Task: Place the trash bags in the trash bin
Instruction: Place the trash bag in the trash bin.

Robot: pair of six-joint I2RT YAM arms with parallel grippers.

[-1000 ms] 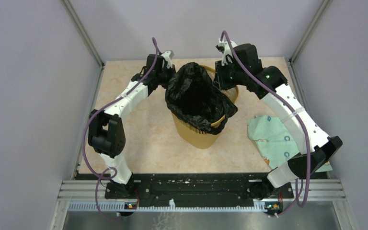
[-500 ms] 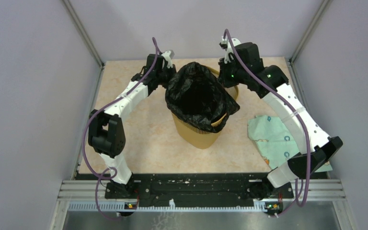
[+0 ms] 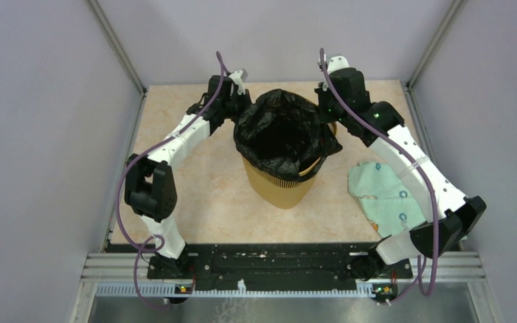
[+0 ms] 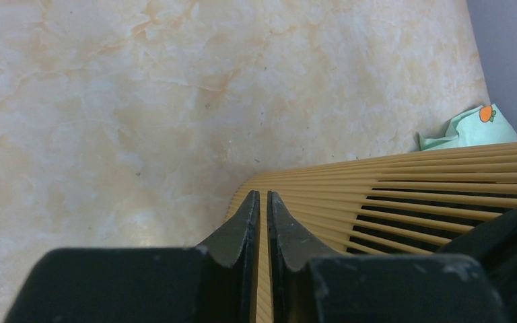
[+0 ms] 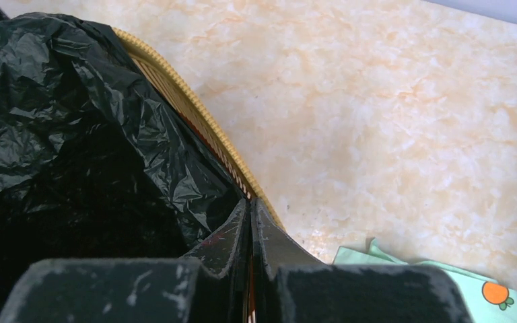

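Since a second ago the right gripper (image 5: 250, 202) has drawn back and clenched on the right edge of the thin, crinkled black plastic trash bag (image 3: 286, 134), stretching its mouth wider over the mustard-yellow slotted plastic bin (image 3: 279, 188). The bag sits inside the bin, its rim partly draped outside. The left gripper (image 4: 262, 195) hangs at the bin's left wall, fingers almost together; whether it pinches any film I cannot tell. A pale green patterned cloth (image 3: 377, 192) lies on the marbled beige table (image 3: 195, 168), right of the bin.
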